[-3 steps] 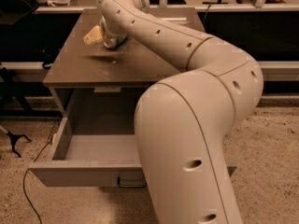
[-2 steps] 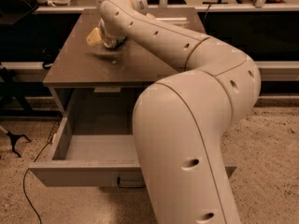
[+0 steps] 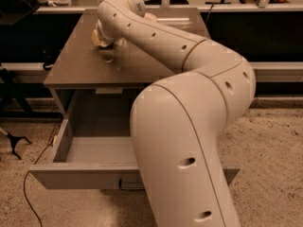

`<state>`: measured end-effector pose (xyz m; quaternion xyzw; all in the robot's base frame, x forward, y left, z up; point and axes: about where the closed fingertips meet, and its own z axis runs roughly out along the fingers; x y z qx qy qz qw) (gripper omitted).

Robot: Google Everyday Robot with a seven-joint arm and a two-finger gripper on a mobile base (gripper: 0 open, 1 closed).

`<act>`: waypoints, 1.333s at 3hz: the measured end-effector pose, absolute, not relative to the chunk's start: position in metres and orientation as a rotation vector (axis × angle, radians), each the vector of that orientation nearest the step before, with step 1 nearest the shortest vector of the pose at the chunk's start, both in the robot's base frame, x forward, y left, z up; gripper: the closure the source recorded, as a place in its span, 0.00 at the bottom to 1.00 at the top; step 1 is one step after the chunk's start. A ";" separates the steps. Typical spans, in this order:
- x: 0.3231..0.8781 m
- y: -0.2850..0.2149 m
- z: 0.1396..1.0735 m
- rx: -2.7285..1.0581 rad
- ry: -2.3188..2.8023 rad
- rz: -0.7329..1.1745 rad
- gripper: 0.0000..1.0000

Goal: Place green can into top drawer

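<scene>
Gripper: down at the far left part of the cabinet top, at the end of the arm bending up from the foreground and reaching across the top. Open or closed: cannot tell, being masked by the wrist.

Green can: not made out, position impossible to tell, with that part of the top covered by the wrist.

Pale rounded object: just beside the wrist, partly covered by it.

Top drawer: pulled well out beneath the cabinet top, front panel toward the camera, right portion hidden behind the arm.

Dark loop handle: low on the front panel, partly behind the arm.

Dark cable: lying on the speckled floor at left.
</scene>
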<state>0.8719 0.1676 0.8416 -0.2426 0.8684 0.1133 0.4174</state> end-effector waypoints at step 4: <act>0.834 0.083 0.859 -0.609 2.229 0.163 1.00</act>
